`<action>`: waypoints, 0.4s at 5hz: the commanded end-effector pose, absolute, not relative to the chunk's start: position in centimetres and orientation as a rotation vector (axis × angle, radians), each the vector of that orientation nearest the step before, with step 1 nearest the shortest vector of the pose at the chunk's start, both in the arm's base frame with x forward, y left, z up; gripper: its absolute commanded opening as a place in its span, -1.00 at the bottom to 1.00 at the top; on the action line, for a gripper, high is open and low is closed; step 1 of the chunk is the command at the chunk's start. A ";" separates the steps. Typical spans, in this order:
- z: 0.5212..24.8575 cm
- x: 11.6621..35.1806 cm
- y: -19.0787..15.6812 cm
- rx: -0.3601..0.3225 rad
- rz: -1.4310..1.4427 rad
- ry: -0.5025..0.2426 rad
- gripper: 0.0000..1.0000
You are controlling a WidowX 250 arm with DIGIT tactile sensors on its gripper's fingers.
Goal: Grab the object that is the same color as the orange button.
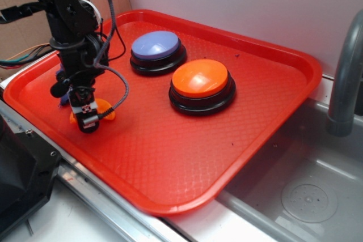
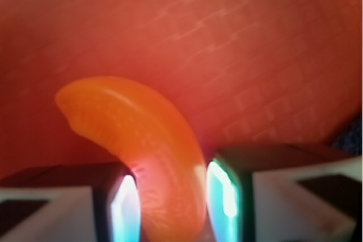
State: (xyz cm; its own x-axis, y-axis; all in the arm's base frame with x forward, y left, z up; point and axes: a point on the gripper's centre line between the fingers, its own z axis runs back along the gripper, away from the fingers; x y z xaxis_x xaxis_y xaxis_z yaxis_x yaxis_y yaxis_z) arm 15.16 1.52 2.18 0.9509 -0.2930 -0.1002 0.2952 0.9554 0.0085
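Gripper jaws clamp glossy orange crescent citrus segment on textured red tray, left of domed orange button.

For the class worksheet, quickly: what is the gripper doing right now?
Gripper: fingers on either side of the orange citrus segment on the red tray; whether it is already clamped shut cannot be told.

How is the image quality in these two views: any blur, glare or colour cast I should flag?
Wrist view: soft focus throughout; the orange segment and tray texture are blurred, and the fingertips show bright cyan-white glare along their inner edges. Exterior view: reasonably sharp, with highlights on the orange button, the lavender-blue button and the tray's glossy rim.
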 end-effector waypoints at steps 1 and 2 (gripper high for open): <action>9.3 17.7 -0.5 0.048 -0.192 0.004 -1.00; 11.9 18.2 -1.7 -0.035 -0.131 -0.035 -1.00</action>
State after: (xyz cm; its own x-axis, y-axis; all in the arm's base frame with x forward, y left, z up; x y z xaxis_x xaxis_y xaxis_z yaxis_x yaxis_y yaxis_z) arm 17.49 -1.66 10.47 0.9921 -0.1242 -0.0180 0.1237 0.9918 -0.0310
